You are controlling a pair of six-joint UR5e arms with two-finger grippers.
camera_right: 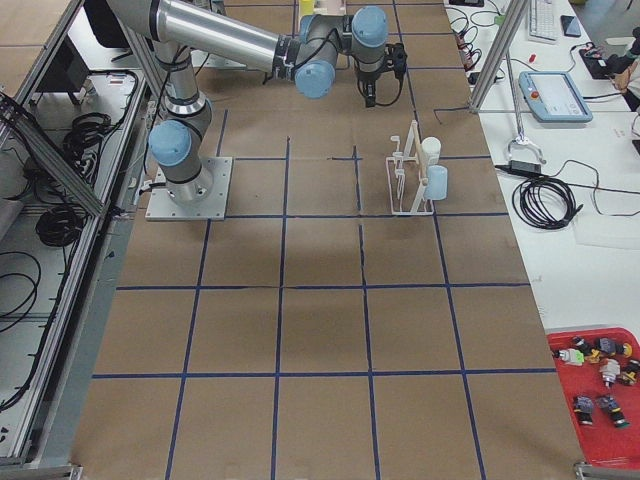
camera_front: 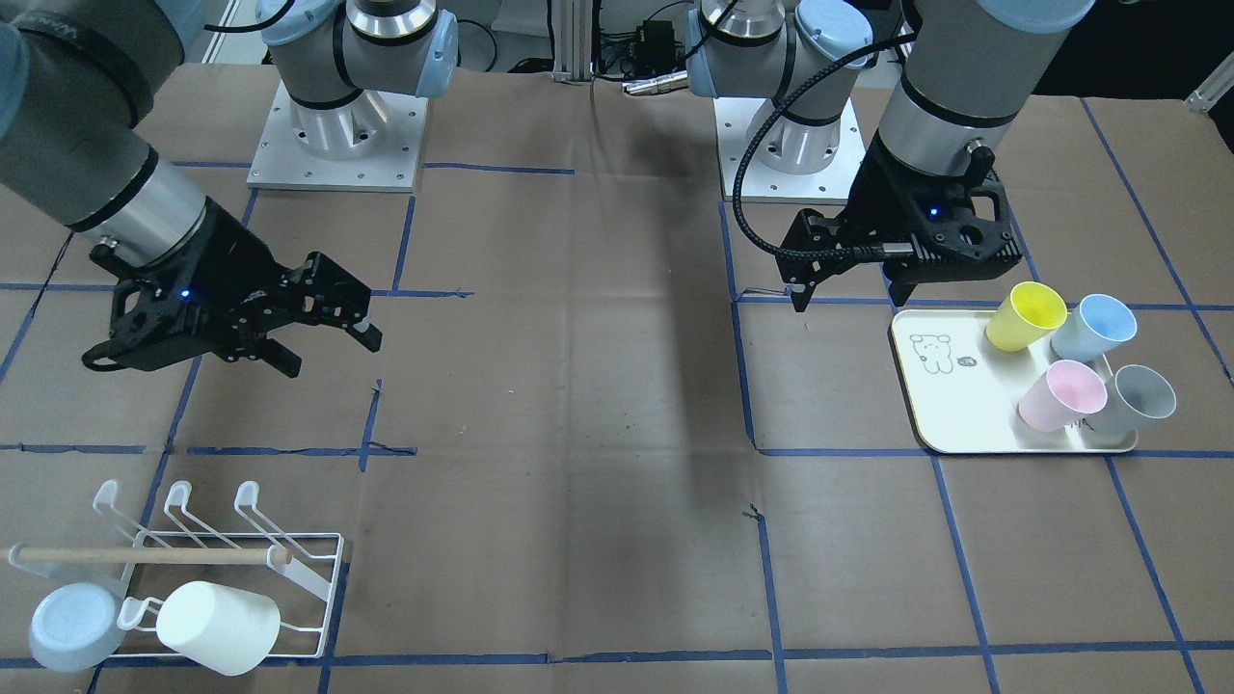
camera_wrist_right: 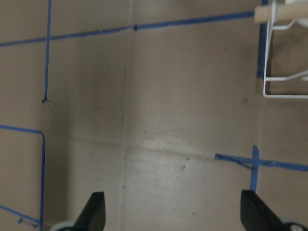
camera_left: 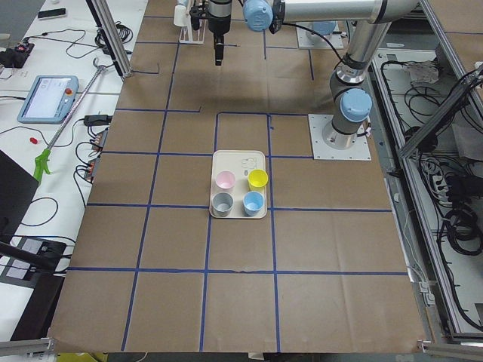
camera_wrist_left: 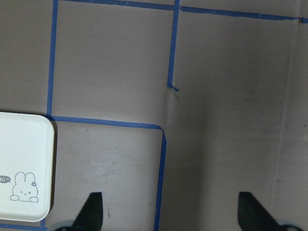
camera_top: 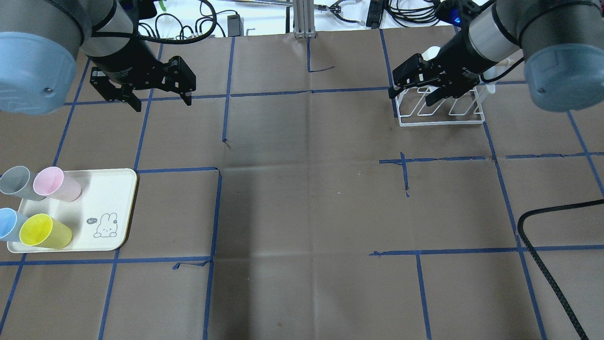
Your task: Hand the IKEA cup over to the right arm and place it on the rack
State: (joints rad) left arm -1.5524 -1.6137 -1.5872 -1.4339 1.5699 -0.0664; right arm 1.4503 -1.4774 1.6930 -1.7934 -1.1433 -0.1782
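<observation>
Left tool (camera_top: 163, 100): I'm hovering it open, empty, near the tray (camera_top: 118, 189) of cups (camera_top: 45, 230).
Right tool (camera_top: 411, 97): I'm holding it open by the rack (camera_top: 441, 123), awaiting handover.

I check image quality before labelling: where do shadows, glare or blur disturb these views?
Front-facing view: a dark shadow band runs down the middle of the brown paper table cover. Overhead view: the cover is darkest at its centre; the strip beyond its far edge is overexposed white. Right wrist view: a pale glare patch at mid-picture, and the right pincer shows blurred black fingertips.
</observation>
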